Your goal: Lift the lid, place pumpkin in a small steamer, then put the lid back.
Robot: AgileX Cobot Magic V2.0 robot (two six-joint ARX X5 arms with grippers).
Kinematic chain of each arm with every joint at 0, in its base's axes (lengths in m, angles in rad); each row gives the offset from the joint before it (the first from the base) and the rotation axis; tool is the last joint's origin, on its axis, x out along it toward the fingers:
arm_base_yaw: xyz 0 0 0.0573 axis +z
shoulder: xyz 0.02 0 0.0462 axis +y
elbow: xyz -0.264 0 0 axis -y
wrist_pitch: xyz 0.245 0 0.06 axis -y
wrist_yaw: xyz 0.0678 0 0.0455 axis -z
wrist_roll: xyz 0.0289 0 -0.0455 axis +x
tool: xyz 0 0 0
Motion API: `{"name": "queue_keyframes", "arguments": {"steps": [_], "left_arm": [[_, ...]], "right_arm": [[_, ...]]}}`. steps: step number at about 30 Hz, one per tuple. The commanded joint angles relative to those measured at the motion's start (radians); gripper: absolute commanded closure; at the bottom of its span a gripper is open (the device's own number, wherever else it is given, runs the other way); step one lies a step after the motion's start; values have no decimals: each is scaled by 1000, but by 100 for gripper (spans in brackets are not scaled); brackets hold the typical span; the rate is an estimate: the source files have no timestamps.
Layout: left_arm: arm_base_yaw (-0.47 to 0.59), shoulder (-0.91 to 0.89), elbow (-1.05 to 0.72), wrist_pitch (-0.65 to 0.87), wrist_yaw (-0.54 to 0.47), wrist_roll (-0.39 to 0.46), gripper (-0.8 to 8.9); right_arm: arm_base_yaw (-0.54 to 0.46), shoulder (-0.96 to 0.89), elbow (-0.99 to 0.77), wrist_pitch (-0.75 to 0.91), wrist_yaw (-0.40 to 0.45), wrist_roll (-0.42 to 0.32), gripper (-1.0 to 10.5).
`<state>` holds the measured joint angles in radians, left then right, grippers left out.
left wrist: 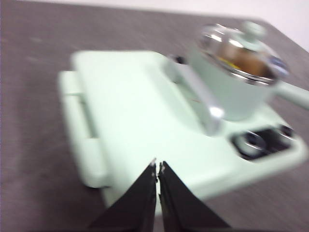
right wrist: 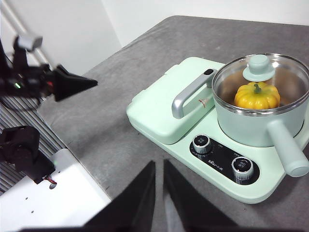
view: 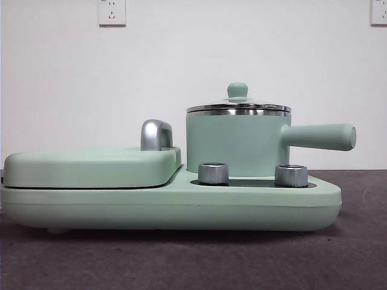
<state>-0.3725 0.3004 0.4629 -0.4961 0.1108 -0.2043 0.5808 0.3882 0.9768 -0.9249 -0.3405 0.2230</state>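
Observation:
The small steamer [view: 236, 142] stands on the right side of the wide base, its long handle [view: 320, 136] pointing right. The lid [view: 237, 90] sits shut on its steel rim. In the right wrist view the pumpkin [right wrist: 257, 95] shows through the lid [right wrist: 259, 67], inside the steamer [right wrist: 251, 128]. My right gripper [right wrist: 159, 166] is shut and empty, held high and well back from the base. My left gripper [left wrist: 158, 166] is shut and empty, above the table near the flat cover's edge; it also shows in the right wrist view [right wrist: 72, 84]. Neither gripper shows in the front view.
The wide mint-green base [view: 181, 205] carries a flat cover [view: 91, 166] with a chrome handle [view: 156, 134] on its left half and two silver knobs [view: 213, 173] [view: 291, 176] in front of the steamer. A white stand [right wrist: 58, 193] is at the table's side.

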Motion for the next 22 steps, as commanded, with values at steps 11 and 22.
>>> {"name": "queue_keyframes", "arguments": {"steps": [11,22], "left_arm": [[311,-297,-387,267,-26,50,802],[397,-297,-451,307,-87,107,802]], "right_arm": [[6,2,6,11,0,-2,923],[6,2,6,11,0,-2,923]]}}
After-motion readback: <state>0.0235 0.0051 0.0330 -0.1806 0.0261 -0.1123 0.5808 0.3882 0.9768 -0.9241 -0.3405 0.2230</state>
